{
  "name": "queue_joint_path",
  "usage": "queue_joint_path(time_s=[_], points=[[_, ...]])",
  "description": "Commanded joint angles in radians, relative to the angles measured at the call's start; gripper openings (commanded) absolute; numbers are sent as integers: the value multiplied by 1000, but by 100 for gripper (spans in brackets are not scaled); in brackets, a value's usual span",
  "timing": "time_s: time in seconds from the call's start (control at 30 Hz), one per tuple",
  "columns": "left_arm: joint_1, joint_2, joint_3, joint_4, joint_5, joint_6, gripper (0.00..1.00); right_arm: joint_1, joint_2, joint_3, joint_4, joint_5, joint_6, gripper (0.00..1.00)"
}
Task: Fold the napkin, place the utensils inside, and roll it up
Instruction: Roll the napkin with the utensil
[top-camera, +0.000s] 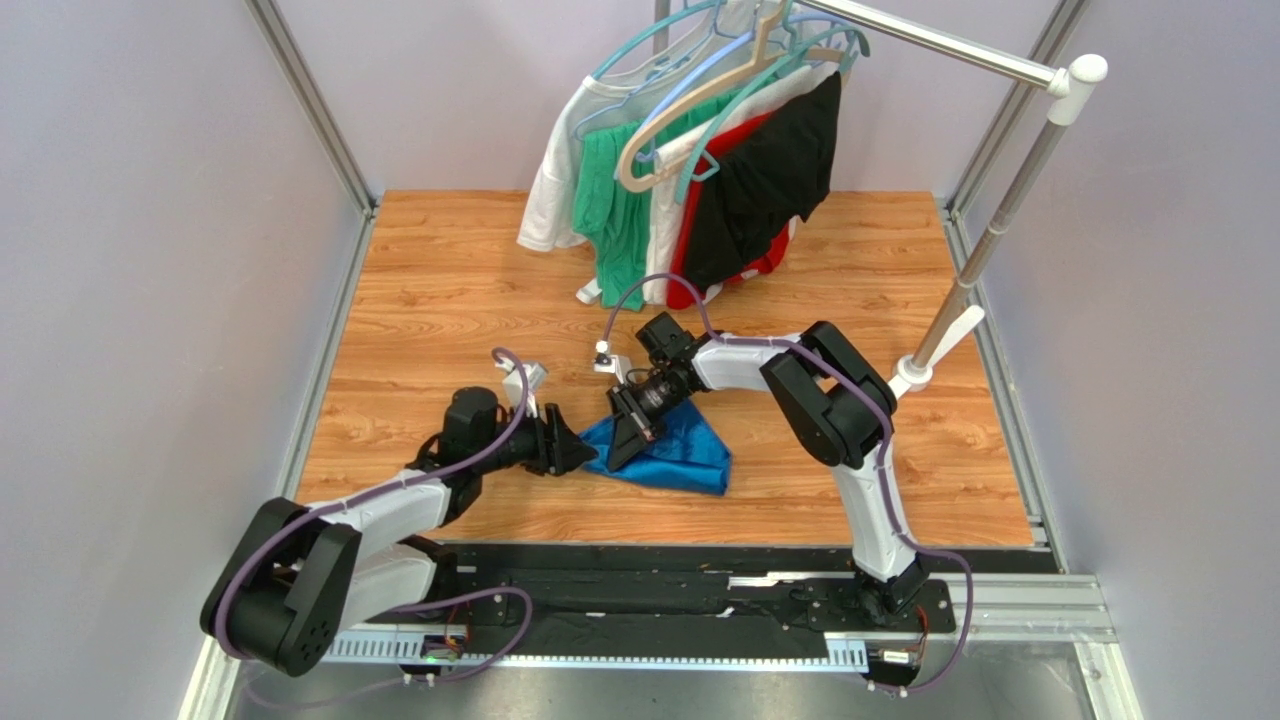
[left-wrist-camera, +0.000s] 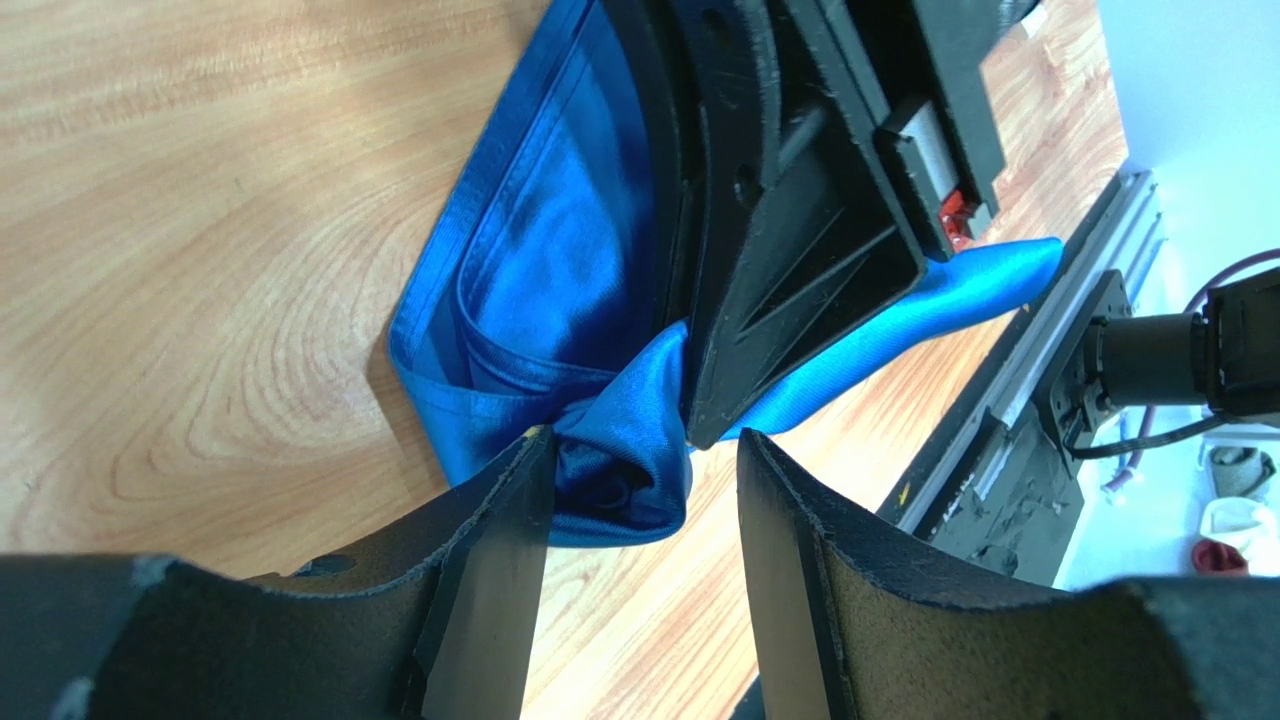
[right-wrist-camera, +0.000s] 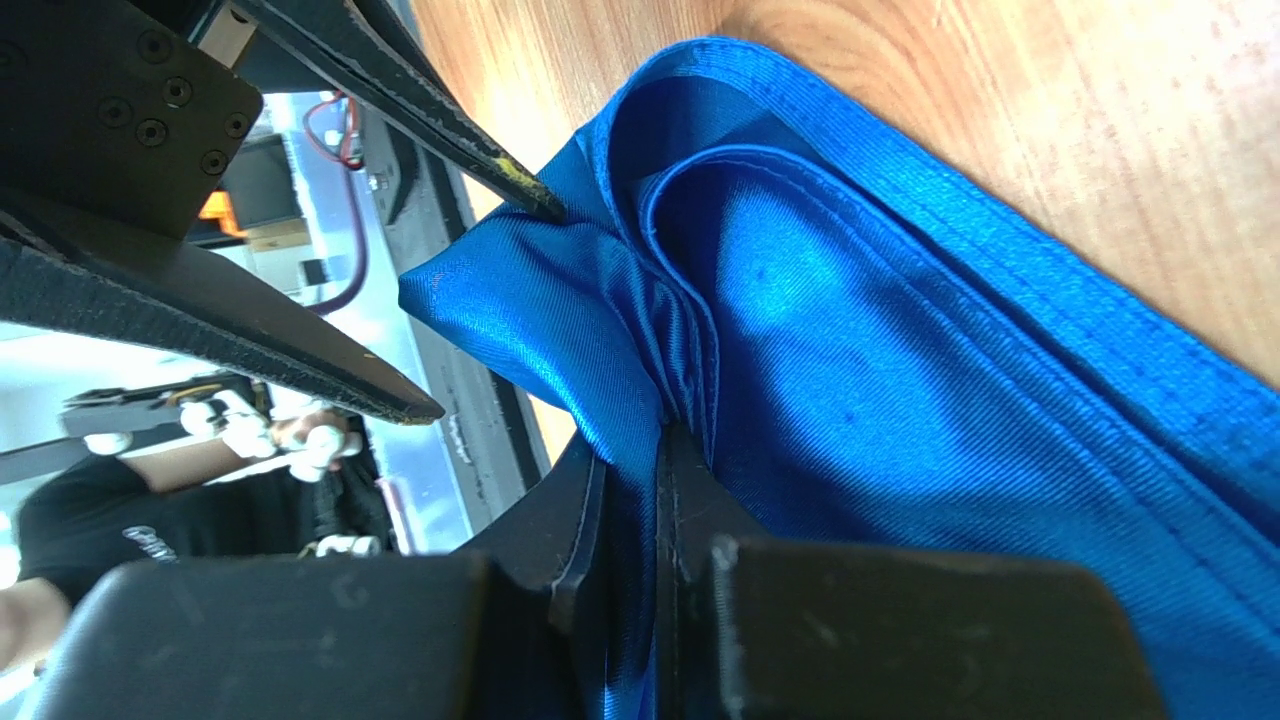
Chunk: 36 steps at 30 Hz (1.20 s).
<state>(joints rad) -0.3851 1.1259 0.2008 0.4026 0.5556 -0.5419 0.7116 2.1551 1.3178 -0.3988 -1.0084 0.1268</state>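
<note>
Napkin (top-camera: 679, 450), bunched on bench (top-camera: 451, 300)
My right end effector (right-wrist-camera: 657, 495) clamps a fold, I judge to present the corner to my open, empty left end effector (left-wrist-camera: 643, 443).

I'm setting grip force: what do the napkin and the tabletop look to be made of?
The napkin: thin satin-like cloth, possibly synthetic; glossy highlights, fine weave, soft folds. The tabletop: wood or wood-look laminate, smooth low-sheen finish; grain rings, plank seams.

Both arms reach inward and low, the left end effector (left-wrist-camera: 639, 450) standing parted and the right end effector (right-wrist-camera: 639, 495) clamped on the napkin (top-camera: 684, 450).
</note>
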Motion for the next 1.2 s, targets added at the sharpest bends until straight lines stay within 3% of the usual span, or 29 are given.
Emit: queue_joint_path(time_s=[0.0,0.2,0.5,0.67,0.73,0.87,1.17], points=[[-11,32,6,82,4,34,56,-1,61,15,-26,51,-26,0],[-12,144,26,134,24,26,49,-6,83,29,-29,36,-27,0],[-14,155,29,143,-3,26,18,-14,92,35,-41,37,-32,4],[-12,205,95,16,-26,34,1,-20,59,20,-37,42,-29,39],[-12,231,117,-34,-28,36,0,-23,45,9,-34,44,-29,65],[-12,273,184,-120,-40,43,0,-41,5,-6,-32,65,-24,72],[-12,370,250,-183,10,54,0,-106,-135,-84,1,212,-1,74]])
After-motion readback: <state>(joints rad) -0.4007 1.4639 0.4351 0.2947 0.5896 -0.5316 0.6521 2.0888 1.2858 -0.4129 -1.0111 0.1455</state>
